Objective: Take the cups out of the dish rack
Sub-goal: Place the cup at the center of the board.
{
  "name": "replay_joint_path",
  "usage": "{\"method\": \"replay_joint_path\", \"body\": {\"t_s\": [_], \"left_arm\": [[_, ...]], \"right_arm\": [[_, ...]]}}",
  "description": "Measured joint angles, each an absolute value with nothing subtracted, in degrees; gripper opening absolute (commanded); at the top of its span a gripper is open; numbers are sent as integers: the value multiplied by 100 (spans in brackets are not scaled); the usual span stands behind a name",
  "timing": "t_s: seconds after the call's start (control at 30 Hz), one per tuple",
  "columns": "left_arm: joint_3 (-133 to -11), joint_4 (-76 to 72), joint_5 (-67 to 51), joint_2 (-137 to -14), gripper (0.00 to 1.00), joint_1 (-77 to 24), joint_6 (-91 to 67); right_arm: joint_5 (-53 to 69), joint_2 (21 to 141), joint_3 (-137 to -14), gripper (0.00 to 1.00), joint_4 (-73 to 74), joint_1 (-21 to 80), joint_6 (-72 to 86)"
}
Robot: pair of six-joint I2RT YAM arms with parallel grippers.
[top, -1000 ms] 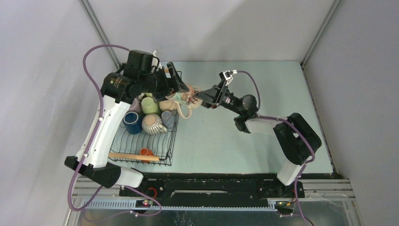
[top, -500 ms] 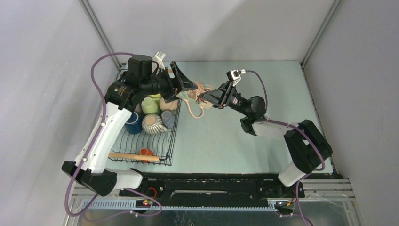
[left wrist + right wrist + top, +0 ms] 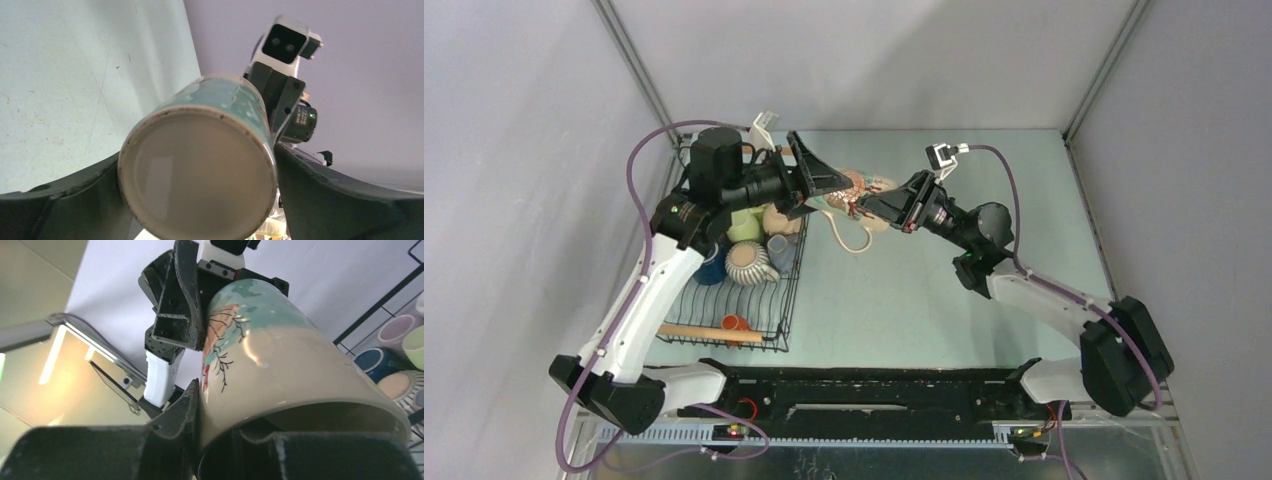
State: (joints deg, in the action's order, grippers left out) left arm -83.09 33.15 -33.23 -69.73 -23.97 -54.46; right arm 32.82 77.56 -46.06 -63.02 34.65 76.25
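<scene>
Ceramic mug (image 3: 856,188) midair: left claw (image 3: 834,188) open around base, right claw (image 3: 869,203) pinching rim.

- A robotics lab test cell: plain grey panel walls (image 3: 874,60) framed by aluminium posts (image 3: 634,65)
- Two robot arms (image 3: 639,300) bolted to a black rail (image 3: 874,385) at a pale green table (image 3: 894,300)
- Loose purple cables (image 3: 1012,195) trail off them

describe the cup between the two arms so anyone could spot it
Find the black wire dish rack on the left. Right of its far corner, a cream ceramic mug is held in mid-air. It alone has a teal band and painted twigs.
</scene>
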Motion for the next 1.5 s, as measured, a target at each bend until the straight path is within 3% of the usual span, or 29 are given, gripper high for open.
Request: {"method": "replay_joint_path", "body": {"t_s": [0.67,0.93,1.17,1.5], "left_arm": [[-7382,2353,-3844,-6167,100,-1715,-5194],[-7378,2646,-3712,-5990,100,-1660,-4423],[-7159,3503,-2338,-5614,100,-2161,-3201],[-6407,3896,-346,-5352,100,-3026,-2060]], "right_arm": [[2340,5881,-4567,0,-2849,3966,5758],[1500,5564,-5437,0,158,3889,4665],[829,6152,-7220,0,2652,3124,3850],[-353,8388,-9345,0,5087,2373,3048]]}}
